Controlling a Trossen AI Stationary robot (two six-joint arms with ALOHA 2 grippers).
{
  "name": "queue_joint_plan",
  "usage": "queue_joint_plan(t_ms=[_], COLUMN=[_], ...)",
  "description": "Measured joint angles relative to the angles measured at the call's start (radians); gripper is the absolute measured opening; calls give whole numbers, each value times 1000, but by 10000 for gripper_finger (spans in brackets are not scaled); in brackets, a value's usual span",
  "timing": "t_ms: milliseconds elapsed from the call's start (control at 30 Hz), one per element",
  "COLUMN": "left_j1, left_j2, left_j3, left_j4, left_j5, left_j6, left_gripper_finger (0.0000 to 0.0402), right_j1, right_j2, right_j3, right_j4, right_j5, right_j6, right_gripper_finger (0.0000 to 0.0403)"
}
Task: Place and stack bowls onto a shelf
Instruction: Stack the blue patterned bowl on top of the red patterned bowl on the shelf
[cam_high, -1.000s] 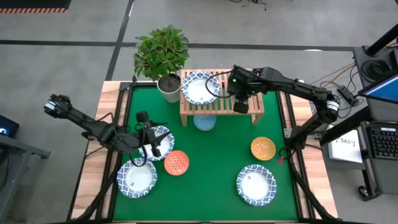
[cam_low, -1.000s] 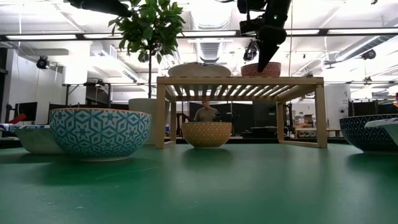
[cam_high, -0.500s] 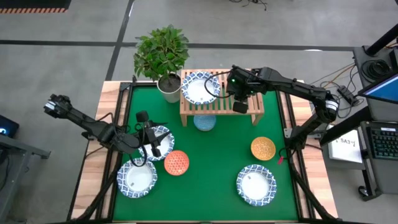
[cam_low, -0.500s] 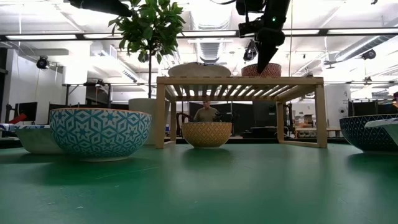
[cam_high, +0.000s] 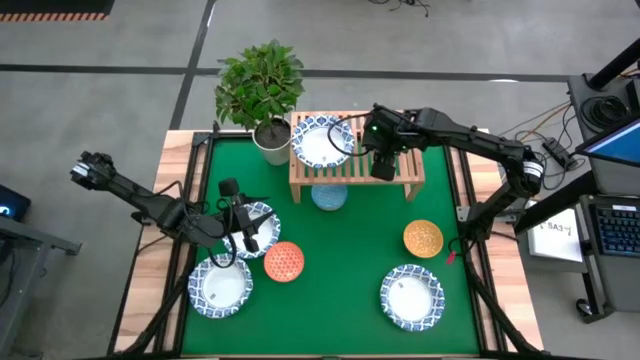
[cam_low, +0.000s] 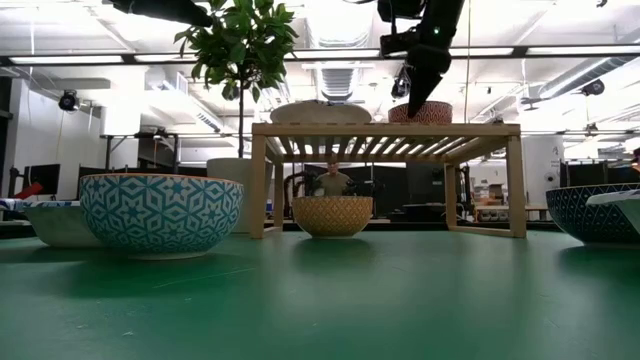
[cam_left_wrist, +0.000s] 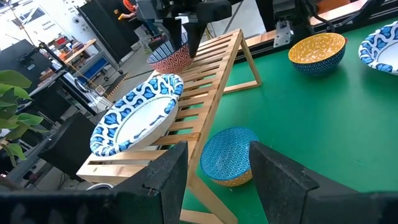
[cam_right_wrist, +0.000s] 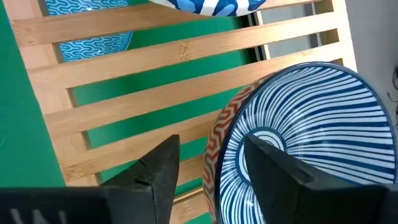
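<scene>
On the light-wood shelf stand a wide white bowl with a blue rim and a small bowl, blue-striped inside and red-patterned outside. My right gripper hovers open over the small bowl's near rim, one finger outside its wall and one above its inside, touching nothing. My left gripper waits open above another wide white bowl at the table's left. A pale blue bowl sits on the table under the shelf.
An orange-red bowl, a mustard bowl and two wide white bowls stand on the green mat. A potted plant stands by the shelf's left end. The mat's middle is bare.
My right gripper has opened and let go of the small striped bowl, which stays upright on the shelf's right part. The gripper has not risen.
</scene>
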Motion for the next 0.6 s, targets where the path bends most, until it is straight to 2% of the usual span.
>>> queue_joint_plan(t_ms=[333,600], left_j1=[0,0], left_j2=[0,0], left_j3=[0,0], left_j4=[5,6], left_j5=[0,0], left_j6=[-25,-45], left_gripper_finger=[155,155], right_j1=[18,134], right_j2=[-18,-48], right_j3=[146,221], right_j4=[-7,-8], right_j5=[-13,-15], right_j6=[80,185], right_gripper_finger=[169,164])
